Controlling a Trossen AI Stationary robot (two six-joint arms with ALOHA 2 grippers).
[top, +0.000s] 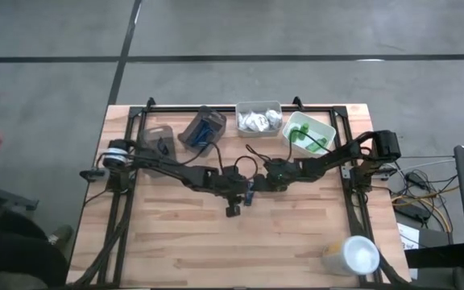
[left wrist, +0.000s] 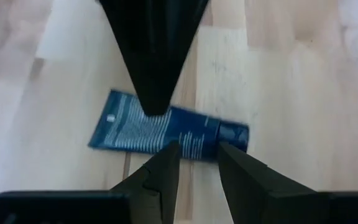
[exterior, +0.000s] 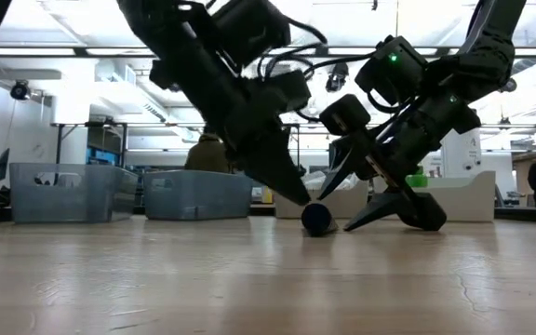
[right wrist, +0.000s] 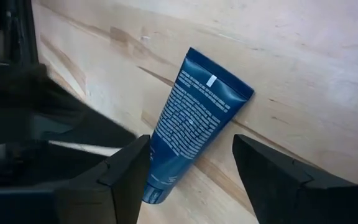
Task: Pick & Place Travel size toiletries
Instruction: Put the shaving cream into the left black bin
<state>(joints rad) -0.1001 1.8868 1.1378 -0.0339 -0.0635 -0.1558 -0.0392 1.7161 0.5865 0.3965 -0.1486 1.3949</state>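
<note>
Straddling the cap end of a navy tube, the right fingers stand spread, one on each side of it, with no clear contact in the right wrist view. The tube lies flat on the desk near its middle, between the two grippers. The left fingers sit just over the tube's near edge by its cap, parted by a narrow gap that holds nothing; whether they touch the tube I cannot tell. In the low view the tube shows end-on as a dark round shape on the wood, with the left gripper coming down to it from one side and the right gripper from the other. Both arms reach in from the desk's sides and meet near its centre. Along the far edge stand a grey tray, a tray of navy items, a tray of white packets and a white tray with green bottles. A white cup stands near the front right corner.
</note>
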